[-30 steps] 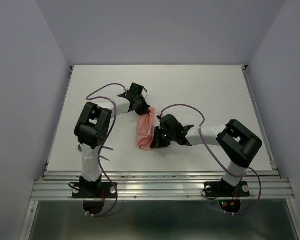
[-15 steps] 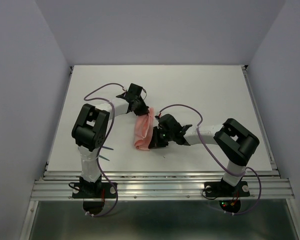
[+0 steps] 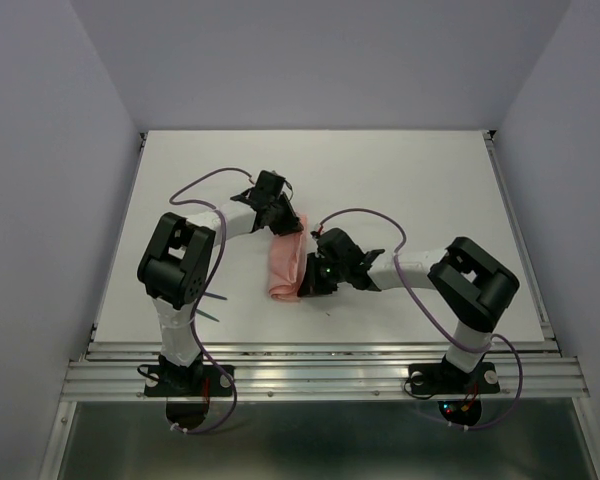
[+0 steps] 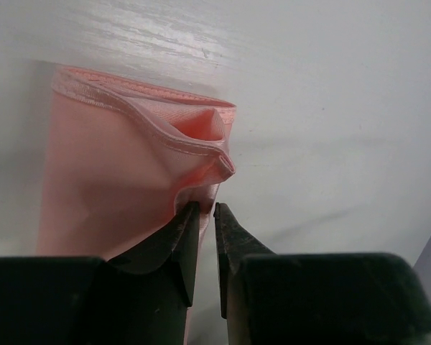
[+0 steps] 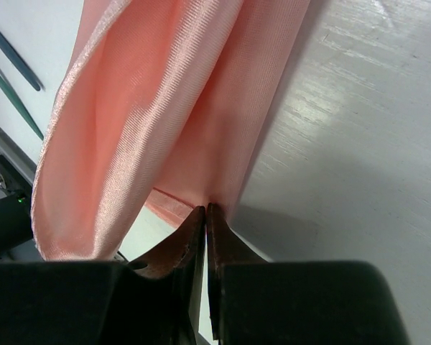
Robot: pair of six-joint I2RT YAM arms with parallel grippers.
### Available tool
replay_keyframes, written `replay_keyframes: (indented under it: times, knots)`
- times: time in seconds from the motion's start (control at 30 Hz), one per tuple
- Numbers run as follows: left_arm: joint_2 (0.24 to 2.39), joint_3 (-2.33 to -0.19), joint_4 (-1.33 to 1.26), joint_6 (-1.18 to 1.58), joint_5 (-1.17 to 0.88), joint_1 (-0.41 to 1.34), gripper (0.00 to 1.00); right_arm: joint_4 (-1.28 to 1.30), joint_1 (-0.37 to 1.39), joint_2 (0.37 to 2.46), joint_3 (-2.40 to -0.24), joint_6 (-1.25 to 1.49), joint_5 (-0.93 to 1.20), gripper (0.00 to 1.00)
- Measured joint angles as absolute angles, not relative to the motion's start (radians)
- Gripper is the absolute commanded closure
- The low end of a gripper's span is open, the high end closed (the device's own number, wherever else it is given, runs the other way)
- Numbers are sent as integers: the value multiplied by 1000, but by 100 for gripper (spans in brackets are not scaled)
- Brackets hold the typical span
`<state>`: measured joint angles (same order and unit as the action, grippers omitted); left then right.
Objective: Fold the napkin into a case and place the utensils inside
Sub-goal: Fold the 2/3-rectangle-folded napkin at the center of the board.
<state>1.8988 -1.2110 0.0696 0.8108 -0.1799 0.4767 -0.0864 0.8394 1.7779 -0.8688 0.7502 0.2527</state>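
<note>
**Already folded narrow: salmon-pink napkin held at one end on the tabletop**

Seen from above, the napkin (image 3: 285, 262) lies as a slim, layered strip just left of the frame's centre on the white tabletop (image 3: 430, 180). It runs from upper right to lower left, with one arm's jaws at each end. The cloth is plain salmon pink with no pattern, soft and faintly shiny.

In the left wrist view, the napkin (image 4: 115, 187) fills the left half of the frame. Its hemmed edges are stacked along the top, and one corner curls over into a small open pocket at centre. The left jaws stand slightly apart, a narrow gap between them. Their dark fingertips (image 4: 190, 215) sit right at that curled corner, and whether they touch it cannot be told.

In the right wrist view, the napkin (image 5: 165, 108) hangs in long rounded folds from the top of the frame toward the lower left, and a stitched hem shows near the bottom centre. The right jaws are pressed together on the cloth's edge at lower centre.

Thin teal utensils (image 5: 13, 56) lie on the tabletop at the upper left of that view, apart from the napkin.
</note>
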Motion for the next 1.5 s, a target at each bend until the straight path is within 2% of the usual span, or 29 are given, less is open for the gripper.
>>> replay_keyframes:
  times: [0.13, 0.33, 0.4, 0.43, 0.53, 0.63, 0.9, 1.5]
  knots:
    - [1899, -1204, 49, 809, -203, 476, 76, -44, 839, 1748, -867, 749, 200, 89]
    - [1899, -1203, 35, 809, -219, 477, 77, 73, 839, 1599, -853, 733, 22, 86]
    - [1900, -1200, 26, 810, -228, 477, 77, 78, 839, 1550, -855, 728, -18, 73]
    - [1902, -1198, 19, 810, -232, 477, 77, 80, 839, 1533, -860, 729, -33, 57]
    - [1911, -1192, 1, 812, -240, 477, 78, 86, 839, 1542, -896, 728, -59, 31]
    - [1929, -1187, -9, 813, -248, 477, 78, 88, 839, 1576, -921, 737, -57, 22]
    - [1937, -1186, -12, 813, -258, 477, 78, 90, 830, 1618, -925, 771, -25, 14]
    - [1946, -1186, -17, 813, -262, 477, 79, -4, 773, 1614, -892, 853, 60, 18]
